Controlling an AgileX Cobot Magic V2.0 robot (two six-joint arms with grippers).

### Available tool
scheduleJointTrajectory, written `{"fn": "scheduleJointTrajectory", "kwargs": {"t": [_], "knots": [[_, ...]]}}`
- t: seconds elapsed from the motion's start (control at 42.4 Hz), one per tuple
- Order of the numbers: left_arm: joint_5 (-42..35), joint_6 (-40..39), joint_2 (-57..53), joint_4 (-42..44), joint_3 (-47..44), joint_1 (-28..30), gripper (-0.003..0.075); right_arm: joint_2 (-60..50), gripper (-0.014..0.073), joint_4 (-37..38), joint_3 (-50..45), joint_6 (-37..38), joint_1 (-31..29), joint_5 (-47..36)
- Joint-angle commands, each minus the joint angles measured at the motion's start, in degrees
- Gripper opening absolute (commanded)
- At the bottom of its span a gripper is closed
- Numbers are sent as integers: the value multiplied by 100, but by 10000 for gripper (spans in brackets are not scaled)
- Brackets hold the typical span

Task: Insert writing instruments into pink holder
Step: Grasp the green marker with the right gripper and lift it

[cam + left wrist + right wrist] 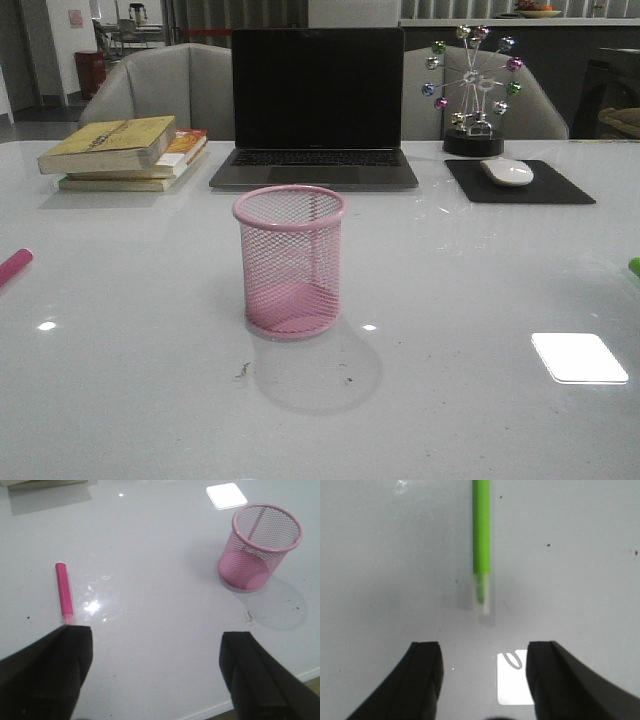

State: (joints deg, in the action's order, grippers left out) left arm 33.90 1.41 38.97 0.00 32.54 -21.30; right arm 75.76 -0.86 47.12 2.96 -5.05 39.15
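Now: both pens flat on table, well apart from empty pink holder | magenta pen at its left, green pen at its right | left claw open, right claw part open, both empty | you'd judge pens light, stiff, slick: pinch mid-barrel.

Glossy white surface mirroring ceiling lights. Pink holder of painted wire mesh with a smooth rolled rim. Magenta pen and green pen look like smooth plastic. Matt black mouse pad.
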Motion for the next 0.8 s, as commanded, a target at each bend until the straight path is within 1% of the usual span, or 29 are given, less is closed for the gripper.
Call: {"fn": "scheduleJointTrajectory", "kwargs": {"t": [0.0,0.165,0.378,0.684,0.732,0.779], "knots": [[-468,-9,43,31,181,-122,579,511,487,86,627,4,-64,-274],[-468,-9,61,31,181,-122,579,1506,487,86,1403,-46,-64,-233],[-468,-9,61,0,181,-122,579,2529,487,86,2252,-51,-56,-113],[-468,-9,61,0,181,-122,579,3381,487,86,3023,-296,-56,371],[-468,-9,61,0,181,-122,579,3418,477,86,3065,-296,-56,380],[-468,-9,61,0,181,-122,579,3435,437,86,3084,-296,-56,380]]}}
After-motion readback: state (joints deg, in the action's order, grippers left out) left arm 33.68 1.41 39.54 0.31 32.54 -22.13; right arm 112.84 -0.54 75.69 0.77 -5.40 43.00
